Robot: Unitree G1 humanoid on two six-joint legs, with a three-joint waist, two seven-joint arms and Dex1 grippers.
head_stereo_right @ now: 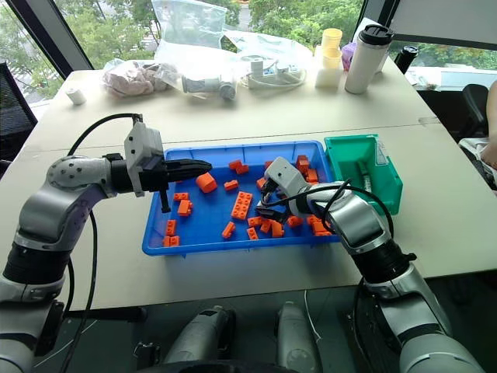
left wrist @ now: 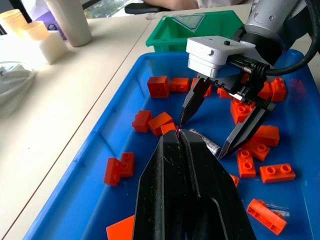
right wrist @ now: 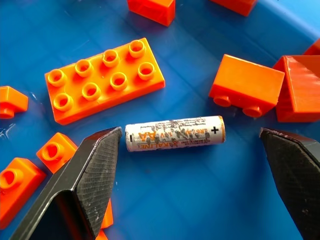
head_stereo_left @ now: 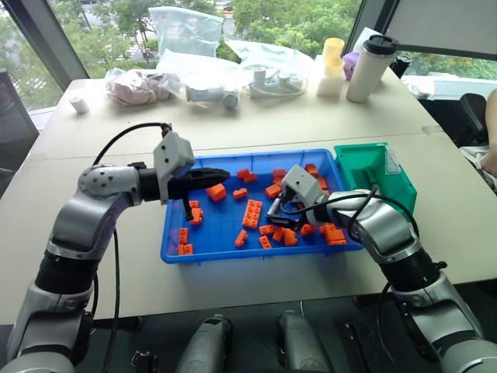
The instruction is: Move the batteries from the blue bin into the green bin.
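Here, right gripper (right wrist: 190, 150) spread wide astride battery (right wrist: 174, 133); left gripper (left wrist: 182, 142) clenched, empty.

Blue bin (head_stereo_left: 175, 245) sits on the surface (head_stereo_left: 93, 140), near its front edge. Green bin (head_stereo_left: 371, 172) just beside blue bin's right end, at far corner. Bricks (head_stereo_left: 252, 211) scattered in blue bin, mostly centre and right. One battery (right wrist: 174, 133) lies flat on blue bin floor betw. open fingers of right tool (right wrist: 190, 175), w/ bricks all round. Left tool (head_stereo_left: 220, 176) over blue bin's left part, pointing right. Tumbler (head_stereo_left: 370, 68), cups (head_stereo_left: 331, 66), bags (head_stereo_left: 186, 35) along far side of surface.
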